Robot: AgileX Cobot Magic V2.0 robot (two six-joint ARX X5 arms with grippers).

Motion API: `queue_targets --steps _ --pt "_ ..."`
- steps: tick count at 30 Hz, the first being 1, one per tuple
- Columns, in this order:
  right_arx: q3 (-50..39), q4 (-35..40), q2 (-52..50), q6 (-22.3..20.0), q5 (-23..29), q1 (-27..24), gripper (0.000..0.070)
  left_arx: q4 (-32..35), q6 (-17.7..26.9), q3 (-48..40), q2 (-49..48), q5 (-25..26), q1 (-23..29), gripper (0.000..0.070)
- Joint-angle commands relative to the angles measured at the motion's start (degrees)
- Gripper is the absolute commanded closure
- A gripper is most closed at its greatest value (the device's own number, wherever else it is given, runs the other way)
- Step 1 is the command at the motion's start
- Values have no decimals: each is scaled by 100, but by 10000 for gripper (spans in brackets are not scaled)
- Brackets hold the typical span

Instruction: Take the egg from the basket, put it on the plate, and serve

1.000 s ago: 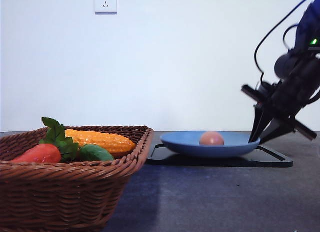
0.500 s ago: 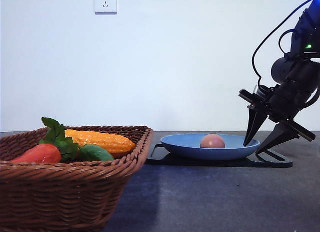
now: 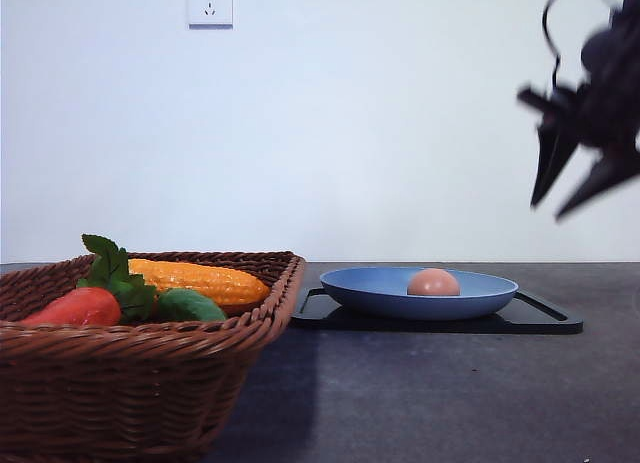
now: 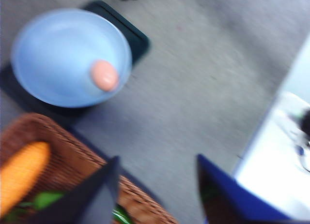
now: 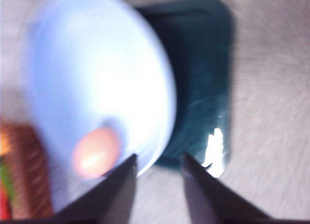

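The pinkish egg (image 3: 433,282) lies in the light blue plate (image 3: 360,289), which rests on a flat black tray (image 3: 545,317) right of the wicker basket (image 3: 120,383). My right gripper (image 3: 565,193) hangs open in the air, well above the plate's right rim, holding nothing. In the right wrist view the egg (image 5: 96,152) and plate (image 5: 87,79) are blurred beyond the open right gripper (image 5: 156,185). The left wrist view shows the egg (image 4: 104,75) in the plate (image 4: 53,54), and my left gripper (image 4: 156,185) open above the basket's rim (image 4: 72,156).
The basket holds a corn cob (image 3: 200,280), a red-orange carrot-like vegetable with green leaves (image 3: 80,305) and a green vegetable (image 3: 190,305). A wall socket (image 3: 210,3) is on the back wall. Dark tabletop (image 3: 420,393) stretches in front of the tray.
My right gripper has risen from beside the plate's right rim to well above it, still open. The egg and plate stay where they were.
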Motion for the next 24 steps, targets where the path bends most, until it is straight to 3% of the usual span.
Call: queue_targets --steps 1,2,5,10,14,19,24 --pt "48 -8 -254 -278 -2 180 661 141 326 142 128 -131 74 664" --pt "4 -8 -466 -338 7 291 692 198 397 142 132 -172 171 700" --pt "-160 1 -1101 -436 303 594 700 226 487 140 132 -269 508 700" --pt "-664 170 -2255 -455 1366 1255 700 139 499 116 91 -281 1431 700" --pt "-1284 632 -3205 -506 1884 1800 700 289 535 -105 -116 -273 2108 700" --pt "-2284 1629 -4369 -510 2250 2342 700 1085 521 -1057 -839 -264 2652 700" --pt "-3314 2589 -5314 -488 2921 2768 700 2303 375 -2644 -2065 -253 2828 700"
